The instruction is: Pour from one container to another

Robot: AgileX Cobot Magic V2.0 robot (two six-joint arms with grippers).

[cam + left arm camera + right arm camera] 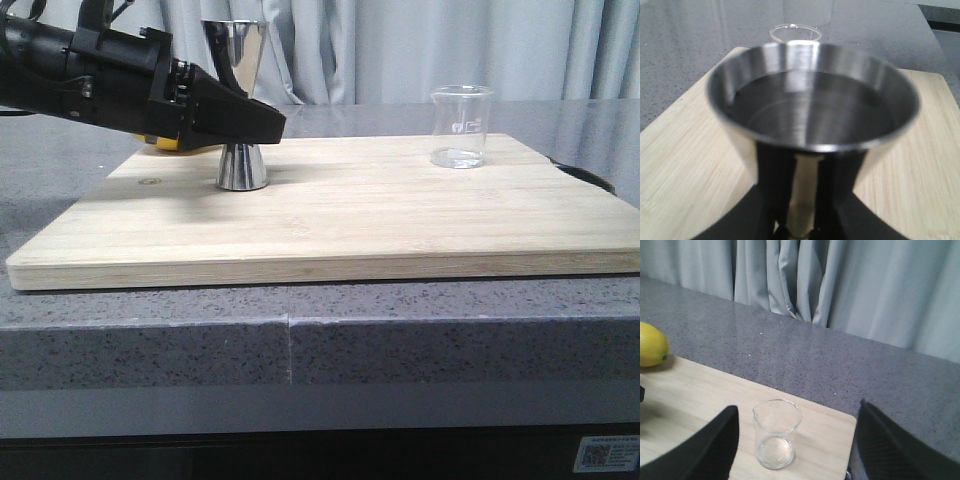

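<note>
The steel jigger [243,165] stands upright on the left part of the wooden board [350,220]. My left gripper [252,124] is shut on its narrow waist. In the left wrist view the jigger's wide upper cup [810,100] fills the frame, and the black fingers [772,185] press the waist from both sides of my left gripper [802,200]. The clear glass beaker [461,127] stands upright at the board's far right. My right gripper [798,405] is open, with the beaker [776,432] between and beyond its fingers, untouched. The right arm is out of the front view.
A yellow lemon [651,344] lies on the board behind the jigger, and only a sliver of the lemon [160,143] shows under the left arm. The board rests on a grey speckled counter [150,340]. Grey curtains [840,285] hang behind.
</note>
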